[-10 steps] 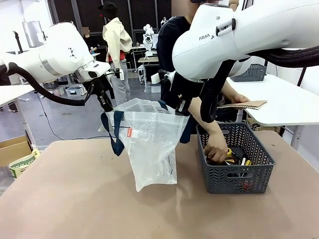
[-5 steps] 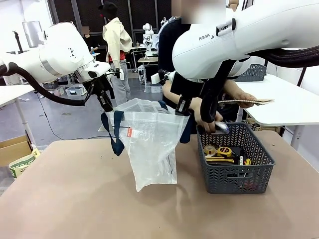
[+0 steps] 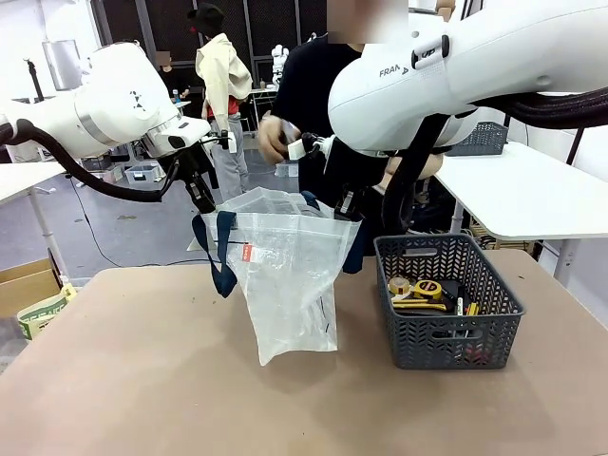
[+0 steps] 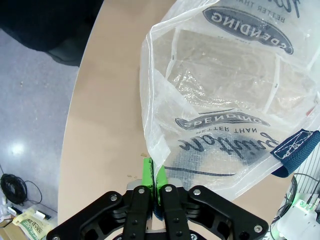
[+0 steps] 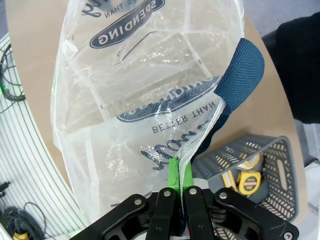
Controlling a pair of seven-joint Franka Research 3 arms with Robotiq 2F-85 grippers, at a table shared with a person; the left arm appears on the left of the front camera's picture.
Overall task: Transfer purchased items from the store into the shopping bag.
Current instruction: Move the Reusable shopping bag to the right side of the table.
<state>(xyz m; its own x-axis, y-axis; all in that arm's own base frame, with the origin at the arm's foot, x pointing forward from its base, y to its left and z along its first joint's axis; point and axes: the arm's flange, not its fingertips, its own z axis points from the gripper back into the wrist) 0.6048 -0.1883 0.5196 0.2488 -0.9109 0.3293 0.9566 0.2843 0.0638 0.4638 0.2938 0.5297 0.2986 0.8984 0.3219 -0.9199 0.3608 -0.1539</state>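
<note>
Front view, nearest first: the table (image 3: 142,380) is seen at 6 o'clock, and the shopping bag (image 3: 294,285) is hung above it, its lowest corner seeming to touch the top. At 3 o'clock of the bag, just beside it, a dark lattice basket (image 3: 446,337) is stood, with a yellow tape measure and a roll of tape lying in it. The bag's mouth is stretched with its long axis from 9 to 3 o'clock: the 9 o'clock end is pinched by the left gripper (image 3: 205,201), the 3 o'clock end by the right gripper (image 3: 348,203). In the left wrist view the green pads (image 4: 146,172) are seen pressed together on the plastic rim; in the right wrist view that gripper's pads (image 5: 173,172) are likewise clamped on the rim, beside a navy handle (image 5: 240,65). Beyond the mouth, at 12 o'clock, the person's hand (image 3: 274,140) is raised above its middle, about equally near both grippers. What is held in it is too blurred to be named, and no purchased item is made out inside the bag. The coming drop is judged to run from 12 towards 6 o'clock, down between the 2 grippers
</note>
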